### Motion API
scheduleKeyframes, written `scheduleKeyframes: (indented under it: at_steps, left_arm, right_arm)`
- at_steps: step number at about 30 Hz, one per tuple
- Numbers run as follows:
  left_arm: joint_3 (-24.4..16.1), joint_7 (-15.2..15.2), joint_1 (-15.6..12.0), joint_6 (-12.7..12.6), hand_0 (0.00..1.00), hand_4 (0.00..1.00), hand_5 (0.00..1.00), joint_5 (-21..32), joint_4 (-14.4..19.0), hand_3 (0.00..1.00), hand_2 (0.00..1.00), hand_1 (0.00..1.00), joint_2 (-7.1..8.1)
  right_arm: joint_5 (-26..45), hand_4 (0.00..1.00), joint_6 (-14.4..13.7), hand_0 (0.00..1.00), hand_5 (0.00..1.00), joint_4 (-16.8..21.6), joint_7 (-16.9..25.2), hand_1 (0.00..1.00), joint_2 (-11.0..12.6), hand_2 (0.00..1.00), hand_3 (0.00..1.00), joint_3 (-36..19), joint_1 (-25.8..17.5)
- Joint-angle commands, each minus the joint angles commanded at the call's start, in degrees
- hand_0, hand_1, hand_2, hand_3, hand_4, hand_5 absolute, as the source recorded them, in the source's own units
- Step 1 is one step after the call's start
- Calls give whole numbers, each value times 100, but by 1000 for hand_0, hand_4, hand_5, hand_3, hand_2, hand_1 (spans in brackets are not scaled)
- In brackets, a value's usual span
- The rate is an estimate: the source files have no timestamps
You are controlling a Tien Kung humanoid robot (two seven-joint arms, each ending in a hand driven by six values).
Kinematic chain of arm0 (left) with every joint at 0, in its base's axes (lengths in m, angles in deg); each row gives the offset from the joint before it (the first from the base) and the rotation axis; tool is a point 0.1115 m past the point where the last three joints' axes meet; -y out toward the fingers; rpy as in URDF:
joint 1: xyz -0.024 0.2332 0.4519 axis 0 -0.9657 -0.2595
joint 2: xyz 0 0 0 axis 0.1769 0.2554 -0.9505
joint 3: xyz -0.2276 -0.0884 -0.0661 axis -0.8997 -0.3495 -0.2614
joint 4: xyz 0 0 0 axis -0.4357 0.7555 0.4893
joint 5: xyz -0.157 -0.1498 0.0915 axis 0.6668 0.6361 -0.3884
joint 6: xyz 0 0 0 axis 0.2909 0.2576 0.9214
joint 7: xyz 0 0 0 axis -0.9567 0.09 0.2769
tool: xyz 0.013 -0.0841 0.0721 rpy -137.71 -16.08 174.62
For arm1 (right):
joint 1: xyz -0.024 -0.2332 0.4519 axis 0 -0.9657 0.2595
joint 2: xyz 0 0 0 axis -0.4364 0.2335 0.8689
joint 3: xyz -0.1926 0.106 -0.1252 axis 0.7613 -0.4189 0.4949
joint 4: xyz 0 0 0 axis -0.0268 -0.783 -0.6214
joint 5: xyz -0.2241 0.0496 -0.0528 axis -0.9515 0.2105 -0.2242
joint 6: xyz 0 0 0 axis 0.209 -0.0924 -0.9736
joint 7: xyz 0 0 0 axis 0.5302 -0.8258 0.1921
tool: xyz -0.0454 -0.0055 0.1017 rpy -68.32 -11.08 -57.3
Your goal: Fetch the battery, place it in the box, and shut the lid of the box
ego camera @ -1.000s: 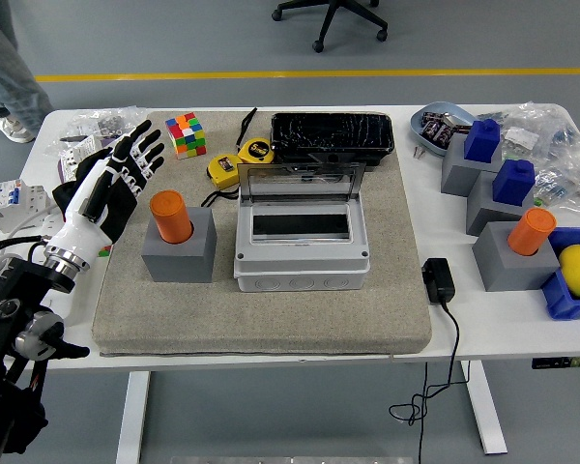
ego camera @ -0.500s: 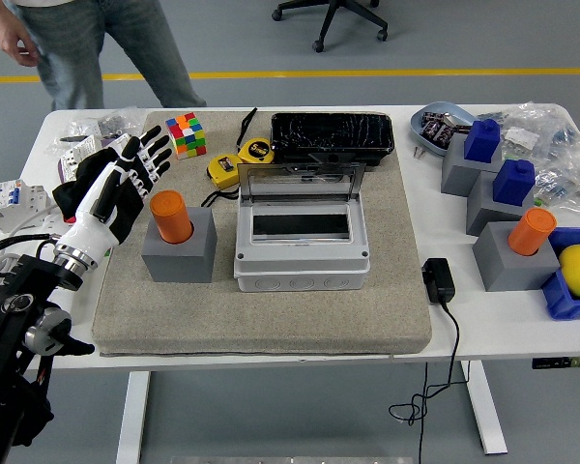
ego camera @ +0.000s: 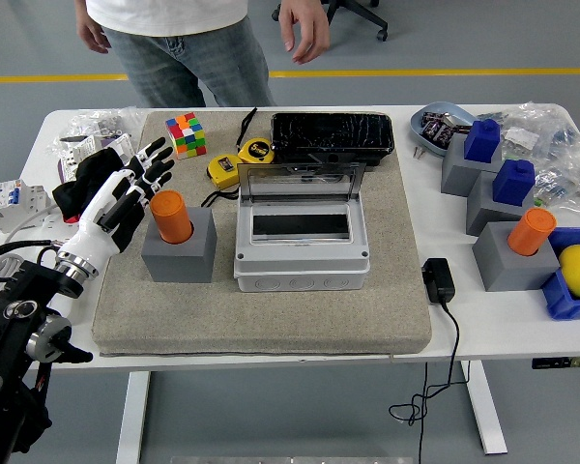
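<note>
An orange cylinder battery point(ego camera: 170, 216) stands upright in a grey block holder point(ego camera: 180, 246) on the left of the grey mat. My left hand point(ego camera: 126, 193) is open with fingers spread, just left of the battery, not touching it. The grey box point(ego camera: 302, 240) sits mid-mat with its clear lid point(ego camera: 301, 182) standing open at the back. A second orange cylinder point(ego camera: 531, 232) stands in a grey block at the right. My right hand is out of view.
A person point(ego camera: 188, 43) stands at the far side, hands hanging free. A Rubik's cube point(ego camera: 186, 133), yellow tape measures point(ego camera: 240, 159), a black tray point(ego camera: 333, 134), blue-topped grey blocks point(ego camera: 483, 164), a black adapter point(ego camera: 438, 279) and a blue bin with yellow fruit point(ego camera: 577, 274) lie around.
My left hand has moved right and a little down, closer to the battery. The person has walked in from the left to the left part of the table's far side.
</note>
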Motion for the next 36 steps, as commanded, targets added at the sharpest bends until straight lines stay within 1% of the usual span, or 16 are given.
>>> scheduleKeyframes:
  at_steps: [1, 6, 7, 12, 13, 18, 19, 24, 25, 30, 31, 36]
  left_arm:
    - [2, -1, -7, 1, 998, 998, 572, -18, 0, 998, 998, 998, 0]
    - [-4, -4, -1, 4, 998, 998, 572, -95, -41, 998, 998, 998, 0]
    - [-4, -5, -4, 3, 998, 998, 539, -109, -55, 998, 998, 998, 0]
    - [47, -34, -26, -35, 998, 998, 539, -274, -93, 998, 998, 998, 0]
    - [57, -39, -25, -48, 977, 998, 330, -301, -92, 980, 980, 989, 0]
    - [118, -71, -61, -112, 977, 998, 330, -443, -81, 980, 980, 989, 14]
    - [130, -76, -69, -121, 951, 998, 297, -461, -83, 945, 942, 968, 18]
    - [206, -114, -85, -203, 951, 998, 297, -588, -65, 945, 942, 968, 31]
    - [212, -120, -86, -225, 907, 998, 185, -613, -61, 900, 905, 924, 30]
    - [209, -154, -80, -383, 907, 998, 185, -656, -59, 900, 905, 924, 35]
    - [206, -162, -79, -423, 871, 998, 117, -643, -57, 879, 874, 898, 30]
    - [228, -194, -79, -561, 871, 998, 117, -607, -33, 879, 874, 898, 20]
  right_arm:
    - [0, 998, 2, 866, 998, 0, 0, 803, -3, 756, 792, -3, -3]
    - [-9, 998, 1, 866, 998, 0, -2, 803, 0, 756, 792, -16, -4]
    - [-5, 998, 0, 866, 998, 0, 1, 803, 1, 756, 792, -17, -1]
    - [-6, 998, -2, 866, 998, 0, 0, 803, 1, 756, 792, -35, -4]
    - [-5, 998, -1, 866, 998, 0, -1, 803, 1, 755, 791, -35, -5]
    - [5, 998, -6, 866, 998, 0, 10, 803, -3, 755, 791, -35, -14]
    - [6, 998, -7, 866, 998, 0, 11, 803, -3, 755, 792, -35, -16]
    - [-7, 998, -3, 866, 998, 0, 6, 803, -4, 755, 792, -53, -24]
    - [-14, 998, -2, 864, 998, 0, 5, 803, -5, 755, 791, -61, -26]
    - [10, 998, -7, 864, 998, 0, 22, 803, -8, 755, 791, -56, -10]
    - [0, 998, -9, 863, 998, 0, 16, 803, -7, 755, 792, -69, -7]
    - [-42, 998, -8, 863, 998, 0, -1, 803, -3, 755, 792, -114, -15]
